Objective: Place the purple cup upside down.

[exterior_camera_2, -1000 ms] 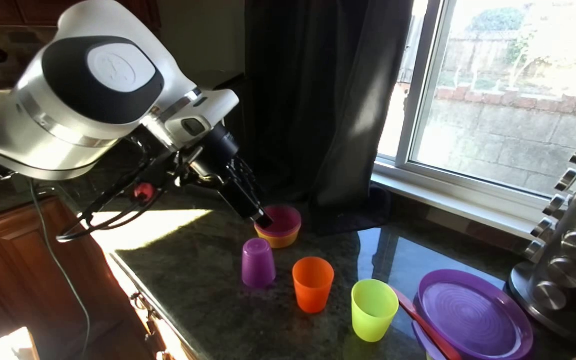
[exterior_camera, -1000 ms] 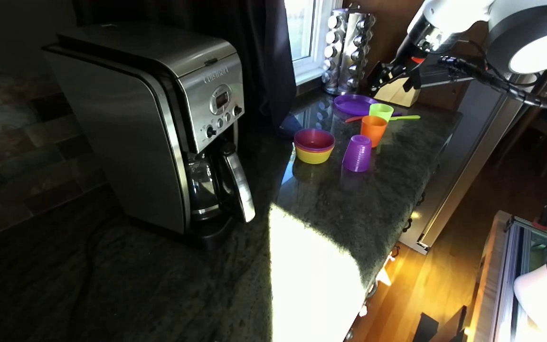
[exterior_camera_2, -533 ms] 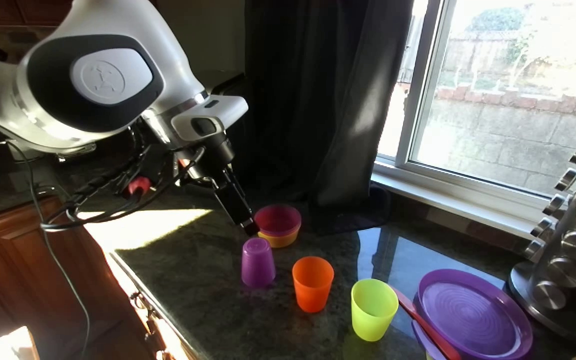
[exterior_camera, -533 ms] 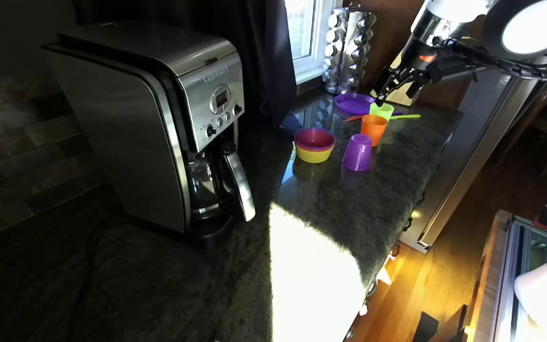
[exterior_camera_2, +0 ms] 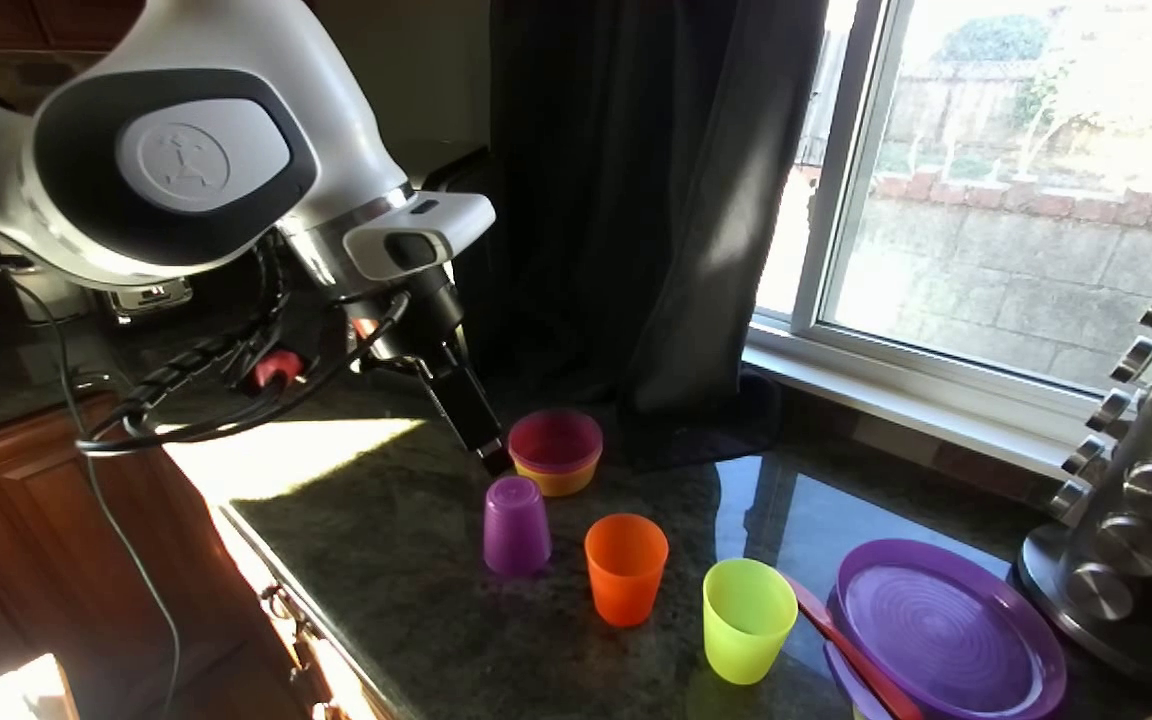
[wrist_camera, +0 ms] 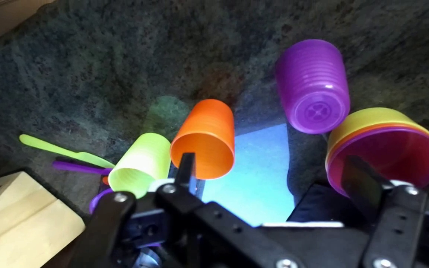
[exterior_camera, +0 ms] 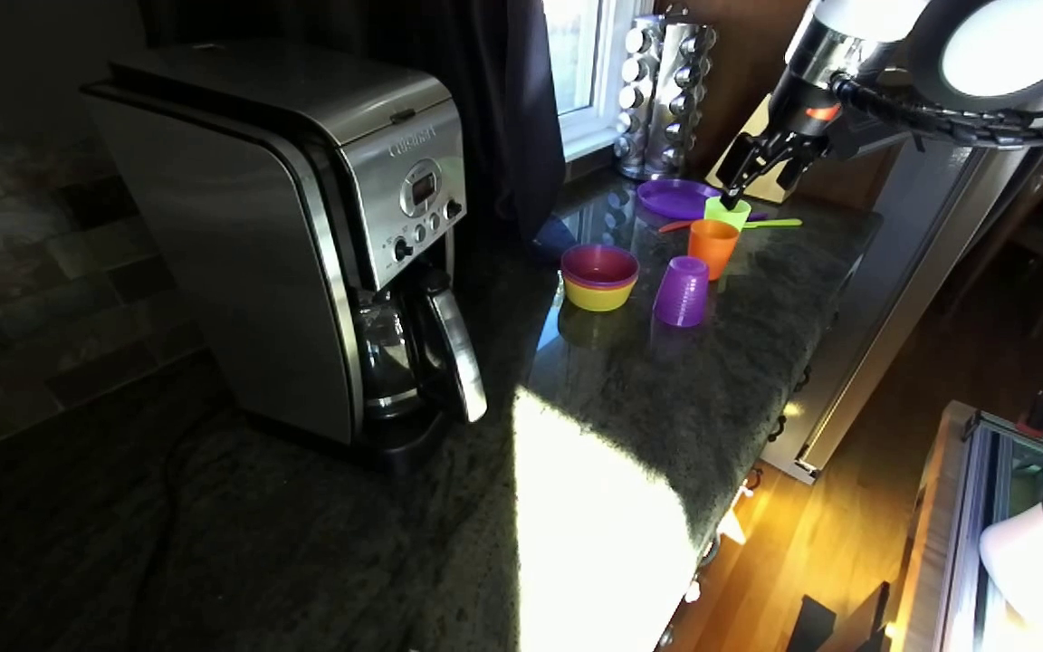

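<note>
The purple cup (exterior_camera: pixel 682 292) stands upside down on the dark counter, base up and rim down. It shows the same way in an exterior view (exterior_camera_2: pixel 516 527) and in the wrist view (wrist_camera: pixel 313 85). My gripper (wrist_camera: pixel 272 163) is open with nothing between its fingers. In an exterior view the gripper (exterior_camera_2: pixel 496 460) is seen just above the cup's base in the picture, apart from it. In an exterior view the gripper (exterior_camera: pixel 755 187) appears in front of the green cup and higher than the purple cup.
An orange cup (exterior_camera_2: pixel 626 570) and a green cup (exterior_camera_2: pixel 748 620) stand upright beside the purple cup. Stacked bowls (exterior_camera_2: pixel 558 455) sit behind it. A purple plate (exterior_camera_2: pixel 946 630), cutlery (wrist_camera: pixel 65 152), a spice rack (exterior_camera: pixel 662 100), a knife block (wrist_camera: pixel 28 219) and a coffee maker (exterior_camera: pixel 304 244) are around.
My gripper has come lower and pointed more downward, shifting a little left in an exterior view. It stays open. The purple cup and the other dishes have not moved.
</note>
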